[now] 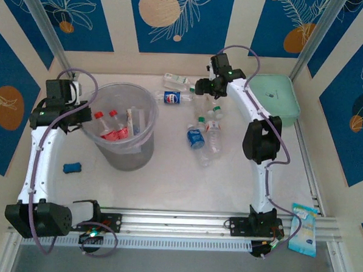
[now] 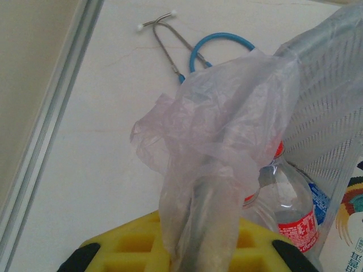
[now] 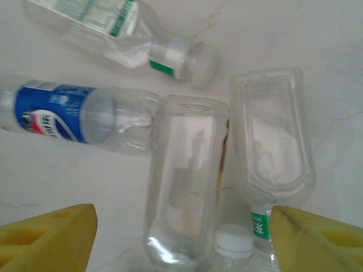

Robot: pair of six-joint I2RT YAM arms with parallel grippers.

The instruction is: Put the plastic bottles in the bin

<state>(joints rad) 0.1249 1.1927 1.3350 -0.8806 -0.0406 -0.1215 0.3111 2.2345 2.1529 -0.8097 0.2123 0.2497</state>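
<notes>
Top: the bin (image 1: 129,154) stands left of centre on the worktop (image 1: 178,191) with some plastic bottles (image 1: 112,127) inside and others lying loose near the right pincer (image 1: 203,87). The left pincer (image 1: 80,109) is at the bin rim.
Left wrist: left pincer clenched on thin plastic film (image 2: 227,113).
Right wrist: right pincer released, fingers wide over lying bottles.

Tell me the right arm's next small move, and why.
Probably lower the right gripper straight down. Its fingers stand open on either side of the middle clear bottle, which lies on the table, and they look to be above it rather than around it. The blue-label bottle and another clear bottle lie close beside it, so a straight descent seems safest.
</notes>
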